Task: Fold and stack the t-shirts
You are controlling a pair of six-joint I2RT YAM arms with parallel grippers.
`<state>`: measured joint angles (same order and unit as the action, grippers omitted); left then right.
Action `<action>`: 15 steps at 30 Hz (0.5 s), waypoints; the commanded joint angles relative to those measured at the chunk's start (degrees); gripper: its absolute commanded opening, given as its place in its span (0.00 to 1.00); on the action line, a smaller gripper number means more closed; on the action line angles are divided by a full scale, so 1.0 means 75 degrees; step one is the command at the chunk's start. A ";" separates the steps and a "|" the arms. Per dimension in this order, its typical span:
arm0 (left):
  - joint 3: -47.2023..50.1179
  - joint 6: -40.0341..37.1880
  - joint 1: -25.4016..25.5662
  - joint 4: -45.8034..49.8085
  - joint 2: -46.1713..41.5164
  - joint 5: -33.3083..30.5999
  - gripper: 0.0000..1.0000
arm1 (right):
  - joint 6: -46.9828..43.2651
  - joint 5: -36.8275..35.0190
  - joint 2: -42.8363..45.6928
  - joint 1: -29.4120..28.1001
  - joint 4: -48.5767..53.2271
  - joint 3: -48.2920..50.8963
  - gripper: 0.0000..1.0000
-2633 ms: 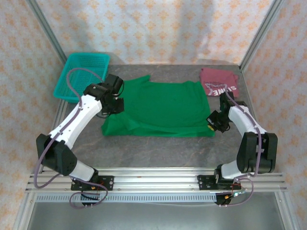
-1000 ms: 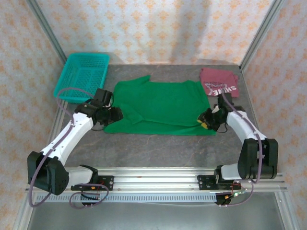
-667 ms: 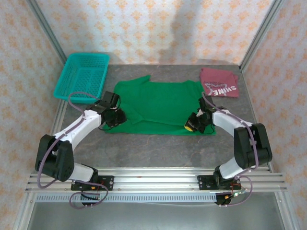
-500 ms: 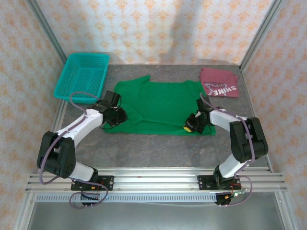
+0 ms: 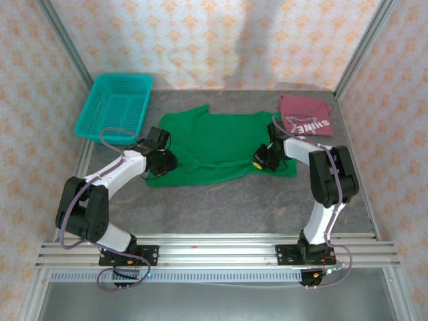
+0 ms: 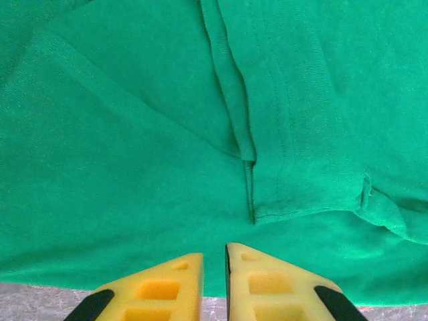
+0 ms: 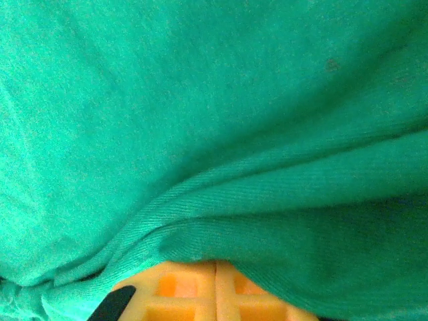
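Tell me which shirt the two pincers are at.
The plain green t-shirt, spread mid-table, with the left pincer and right pincer at its edges; the maroon SHINE shirt lies folded at the far right corner.

There are two t-shirts, one green t-shirt (image 5: 221,144) and one maroon t-shirt (image 5: 306,115), one teal basket (image 5: 117,107), and two grippers, the left gripper (image 5: 164,160) and the right gripper (image 5: 262,159).

A plain bright green cloth t-shirt (image 5: 217,144) lies spread on the grey table (image 5: 221,200); the left hand (image 5: 166,162) and right hand (image 5: 261,159) sit at its opposite sides.
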<state>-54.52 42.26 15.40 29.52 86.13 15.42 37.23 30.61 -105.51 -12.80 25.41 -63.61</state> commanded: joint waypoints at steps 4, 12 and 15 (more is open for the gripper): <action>-0.0243 -0.0008 -0.0092 0.0343 0.0299 -0.0850 0.17 | -0.0380 -0.1206 0.0211 0.0447 0.1137 0.0063 0.18; -0.0109 0.0183 -0.0222 0.0397 0.0941 -0.1581 0.17 | -0.0341 -0.1679 0.1174 0.1287 0.0750 0.1481 0.38; -0.0102 0.0267 -0.0214 0.0348 0.1287 -0.1594 0.16 | -0.0388 -0.1758 0.1188 0.1441 0.0888 0.1566 0.40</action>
<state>-55.44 42.92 13.98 30.41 94.17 6.81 35.24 22.79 -95.90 -2.68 28.23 -54.19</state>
